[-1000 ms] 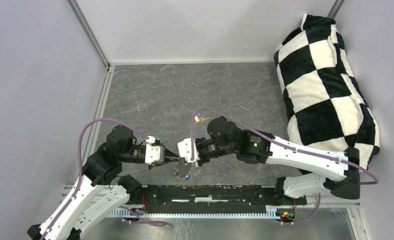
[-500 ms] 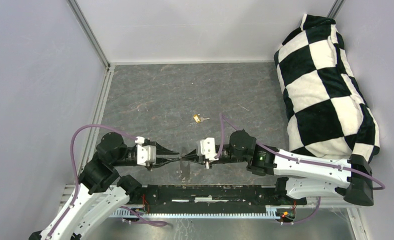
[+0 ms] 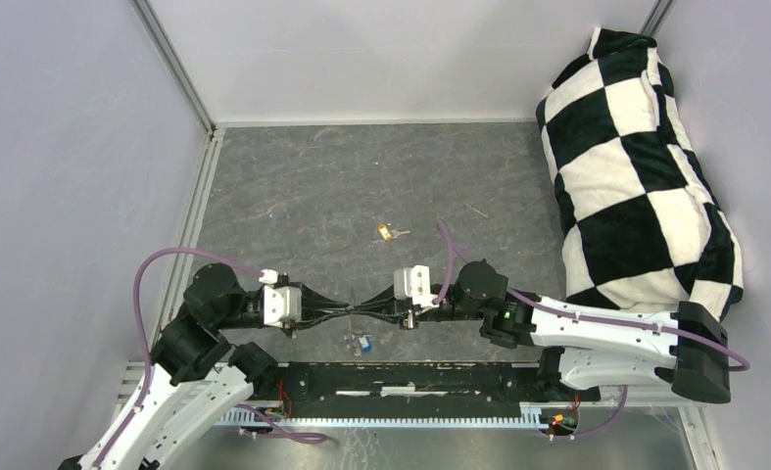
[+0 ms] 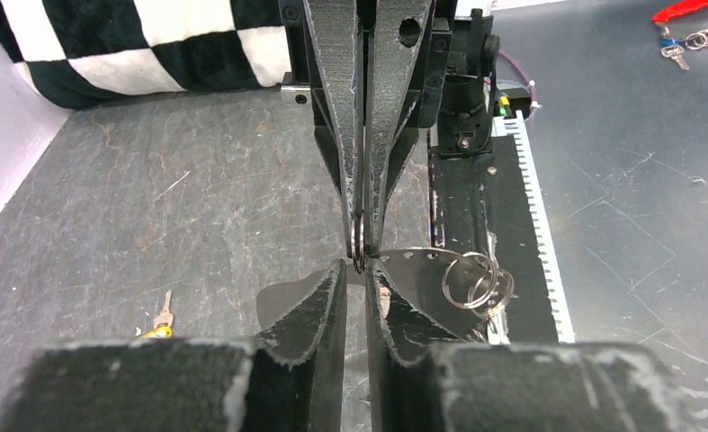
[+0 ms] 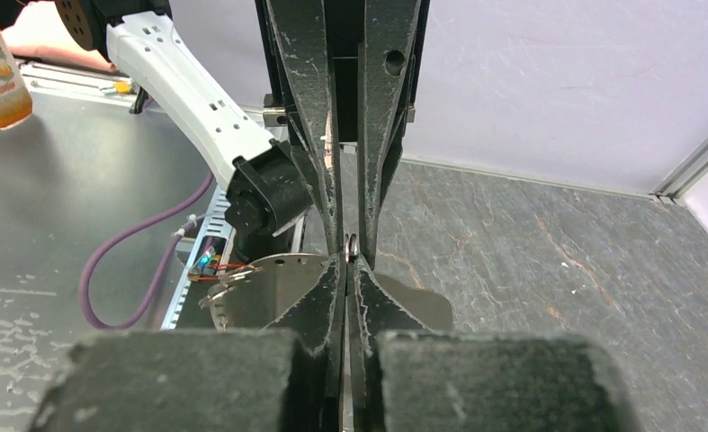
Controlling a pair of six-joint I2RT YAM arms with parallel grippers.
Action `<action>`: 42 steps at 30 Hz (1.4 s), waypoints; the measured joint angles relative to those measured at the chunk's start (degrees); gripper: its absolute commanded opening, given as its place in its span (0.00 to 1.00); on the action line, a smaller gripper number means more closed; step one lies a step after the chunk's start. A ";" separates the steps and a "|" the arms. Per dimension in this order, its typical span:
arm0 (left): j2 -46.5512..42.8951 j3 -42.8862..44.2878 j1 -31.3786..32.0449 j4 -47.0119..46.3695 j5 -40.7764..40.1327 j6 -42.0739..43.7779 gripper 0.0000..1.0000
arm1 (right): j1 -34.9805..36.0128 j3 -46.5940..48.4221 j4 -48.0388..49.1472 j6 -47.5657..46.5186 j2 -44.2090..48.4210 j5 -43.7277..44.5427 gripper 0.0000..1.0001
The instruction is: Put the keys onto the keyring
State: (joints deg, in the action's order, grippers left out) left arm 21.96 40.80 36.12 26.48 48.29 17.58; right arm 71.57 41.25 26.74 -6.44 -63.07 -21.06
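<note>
Counting one key loose on the counter (image 3: 293, 196), the gold key (image 3: 388, 232) farther back, and the blue key (image 3: 364, 343) hanging with the held keyring, I see one keyring (image 4: 357, 250) pinched tight in the right fingers (image 4: 336, 108), with the left fingers (image 4: 314, 306) barely parted at it and a checkered cushion (image 3: 636, 157) far right.

A robotics lab test cell: plain panel walls (image 3: 68, 147), aluminium framing (image 3: 178, 73), slate table (image 3: 361, 176).

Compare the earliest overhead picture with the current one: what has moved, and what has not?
The right arm swung from its angled pose to lie in line with the left arm, which drew back leftward. The right gripper, shut on the keyring, now meets the left gripper tip to tip. The gold key and checkered cushion stayed put.
</note>
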 measured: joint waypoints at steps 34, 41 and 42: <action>7.19 3.63 0.00 12.52 0.63 19.37 0.02 | -2.58 23.82 -43.36 -19.41 -6.27 -4.72 0.35; 7.15 3.74 0.00 12.46 0.00 19.61 0.02 | -2.58 24.33 -45.79 -19.82 -7.89 -4.83 0.29; 7.15 3.74 0.00 12.46 -0.02 19.61 0.02 | -2.58 24.33 -45.77 -19.80 -7.96 -4.83 0.27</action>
State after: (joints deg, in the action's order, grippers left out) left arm 29.10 44.53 36.12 38.94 48.27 37.19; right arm 68.99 65.58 -19.03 -26.24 -71.02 -25.89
